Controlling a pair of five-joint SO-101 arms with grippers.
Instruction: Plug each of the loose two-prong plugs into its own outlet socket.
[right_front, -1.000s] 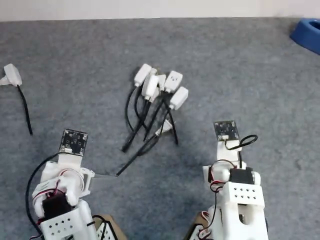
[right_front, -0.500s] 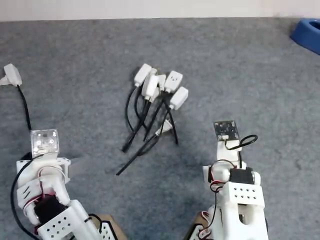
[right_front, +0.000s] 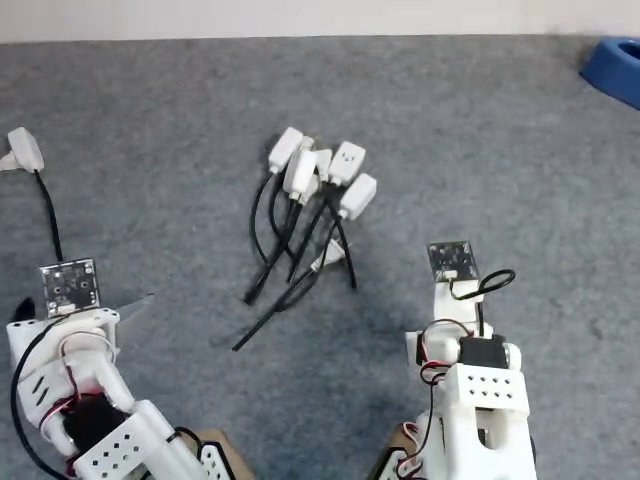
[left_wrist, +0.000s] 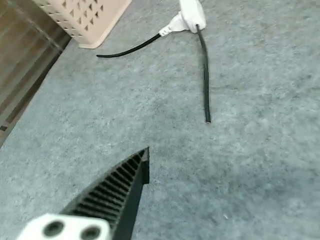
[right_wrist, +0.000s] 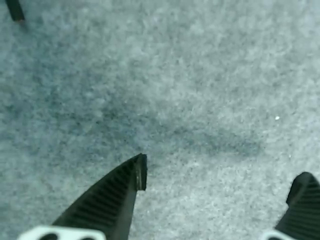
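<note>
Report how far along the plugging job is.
Done: one pair near the left arm looks mated, plug in socket. In hand: nothing; the left tool and right tool are open and empty over the carpet. Left: the pile of plugs and sockets mid-table lies tangled; whether any there are joined, I cannot tell.

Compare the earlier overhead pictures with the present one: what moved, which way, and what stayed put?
The left arm swung sideways, away from the heap of plugs and towards the lone white plug at the left edge of the high view. Nothing was gripped or released. The right arm, the heap and the lone plug stayed put.
</note>
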